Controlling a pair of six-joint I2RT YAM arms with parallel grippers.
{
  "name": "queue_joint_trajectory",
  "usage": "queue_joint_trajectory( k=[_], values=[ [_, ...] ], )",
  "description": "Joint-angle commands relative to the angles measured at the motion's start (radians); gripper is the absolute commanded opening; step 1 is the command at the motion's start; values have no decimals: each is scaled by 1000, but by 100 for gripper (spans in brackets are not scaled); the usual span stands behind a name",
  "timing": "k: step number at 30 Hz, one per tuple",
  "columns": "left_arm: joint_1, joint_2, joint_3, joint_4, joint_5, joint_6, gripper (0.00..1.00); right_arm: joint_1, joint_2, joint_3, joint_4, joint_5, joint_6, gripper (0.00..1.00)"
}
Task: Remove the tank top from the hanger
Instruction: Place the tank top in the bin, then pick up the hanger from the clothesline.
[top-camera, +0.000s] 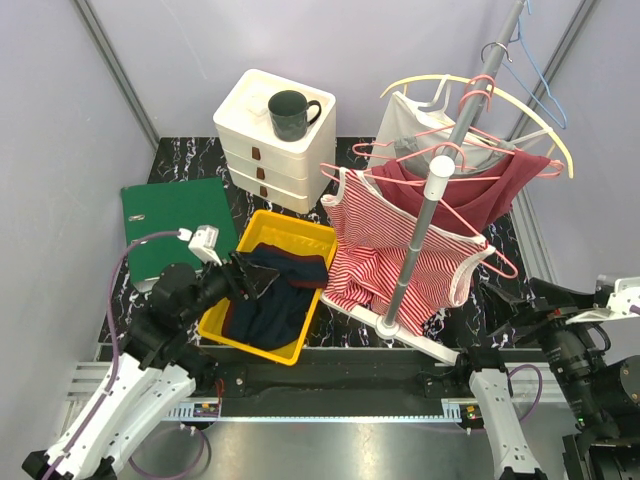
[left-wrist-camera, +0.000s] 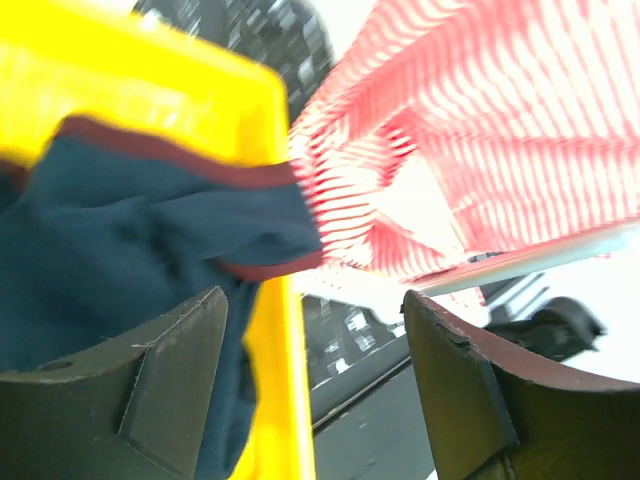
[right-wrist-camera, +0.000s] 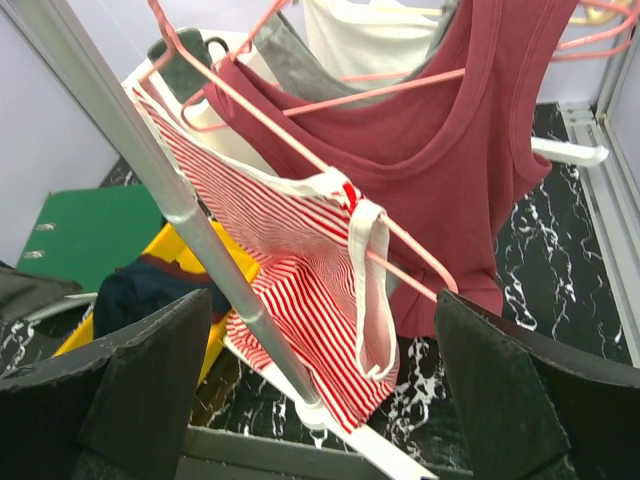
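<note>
Where the navy tank top (top-camera: 272, 302) lies crumpled in the yellow bin (top-camera: 296, 226), long axis running far-right to near-left, the left gripper (left-wrist-camera: 315, 395) hangs over it, jaws apart. The right gripper (right-wrist-camera: 320, 400) gapes wide, holding nothing.

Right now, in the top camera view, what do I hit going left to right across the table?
green binder → yellow bin → red striped tank top → dark red tank top
</note>
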Motion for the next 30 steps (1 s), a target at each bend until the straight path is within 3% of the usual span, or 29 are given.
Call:
queue_joint_trajectory(
  k=[1, 12, 17, 20, 25, 30],
  values=[
    [1, -21, 64, 87, 77, 6, 74, 5, -13, -35, -34, -21, -59, 100],
    [2, 31, 170, 170, 325, 86, 72, 5, 128, -79, 87, 3, -250, 98],
    [1, 33, 187, 141, 350, 115, 72, 8, 212, -59, 137, -133, -378, 94],
    [1, 36, 187, 127, 347, 123, 73, 8, 253, -69, 156, -256, -406, 85],
    [1, 31, 192, 123, 376, 121, 74, 8, 229, -155, 222, -340, -413, 55],
    [2, 25, 201, 115, 384, 129, 74, 7, 156, -258, 265, -380, -456, 55]
  ],
)
